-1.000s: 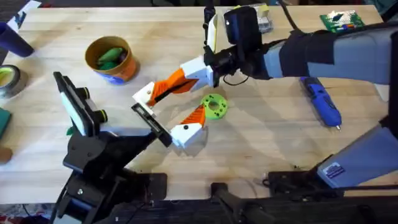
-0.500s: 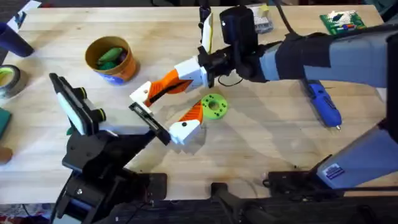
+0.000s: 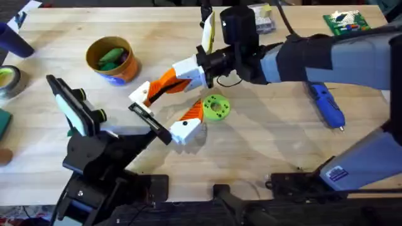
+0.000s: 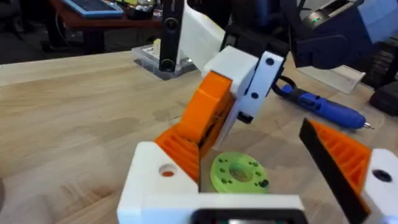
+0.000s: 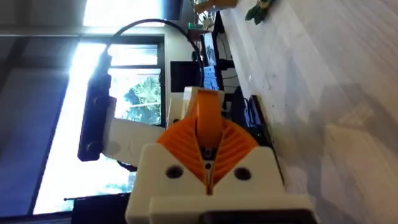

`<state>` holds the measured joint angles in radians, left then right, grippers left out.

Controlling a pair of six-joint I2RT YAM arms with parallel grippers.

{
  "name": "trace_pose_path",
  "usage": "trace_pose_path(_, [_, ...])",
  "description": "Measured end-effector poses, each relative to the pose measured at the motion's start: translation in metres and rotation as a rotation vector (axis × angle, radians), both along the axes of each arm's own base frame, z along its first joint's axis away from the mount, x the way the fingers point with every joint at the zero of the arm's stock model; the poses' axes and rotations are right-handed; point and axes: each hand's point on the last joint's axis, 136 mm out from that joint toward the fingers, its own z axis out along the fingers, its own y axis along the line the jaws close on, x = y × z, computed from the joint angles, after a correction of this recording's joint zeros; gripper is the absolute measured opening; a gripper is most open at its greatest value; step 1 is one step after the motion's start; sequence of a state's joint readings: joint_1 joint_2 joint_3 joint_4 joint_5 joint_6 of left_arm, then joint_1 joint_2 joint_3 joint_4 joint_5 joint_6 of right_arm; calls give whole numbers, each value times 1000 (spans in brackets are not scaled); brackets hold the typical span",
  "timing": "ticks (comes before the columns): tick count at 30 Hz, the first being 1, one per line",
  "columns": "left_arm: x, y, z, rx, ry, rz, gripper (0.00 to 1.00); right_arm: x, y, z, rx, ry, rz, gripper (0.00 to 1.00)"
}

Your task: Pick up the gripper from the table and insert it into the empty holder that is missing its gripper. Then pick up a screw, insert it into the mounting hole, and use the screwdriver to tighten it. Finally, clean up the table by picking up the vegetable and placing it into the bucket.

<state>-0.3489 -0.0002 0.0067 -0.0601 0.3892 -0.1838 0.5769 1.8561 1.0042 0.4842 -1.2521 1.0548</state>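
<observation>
On the desk (image 3: pixel 56 50), the bucket (image 3: pixel 113 59) sits at the far left with a green vegetable (image 3: pixel 110 56) inside. The right pincer (image 3: pixel 139 94) reaches across the middle, its fingers pressed together. The left pincer (image 3: pixel 164 122) stands wide beside a green disc (image 3: pixel 216 107). The screwdriver (image 3: pixel 325 104) lies at the right.

Light wooden table (image 3: pixel 264 157) in a room with bright windows.
Behind the table's far edge stands a dark reddish desk (image 4: pixel 93 25); a large window (image 5: pixel 134 93) shows daylight and green trees outside.
</observation>
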Motion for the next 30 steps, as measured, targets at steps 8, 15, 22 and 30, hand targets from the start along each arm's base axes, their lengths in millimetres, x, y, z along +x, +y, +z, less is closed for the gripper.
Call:
trace_pose_path(8, [1, 1, 0, -7, 7, 9, 990, 3, 4, -3, -17, -2, -30, 10])
trace_pose_path(15, [0, 0, 0, -8, 8, -2, 990, 0, 2, -1, -9, 10, -8, 10])
trace_pose_path(22, [0, 0, 0, -8, 7, -1, 989, -1, 2, -1, -8, 11, -3, 10])
trace_pose_path(30, [0, 0, 0, -6, 6, 1, 990, -2, 2, 0, -5, 11, 2, 117])
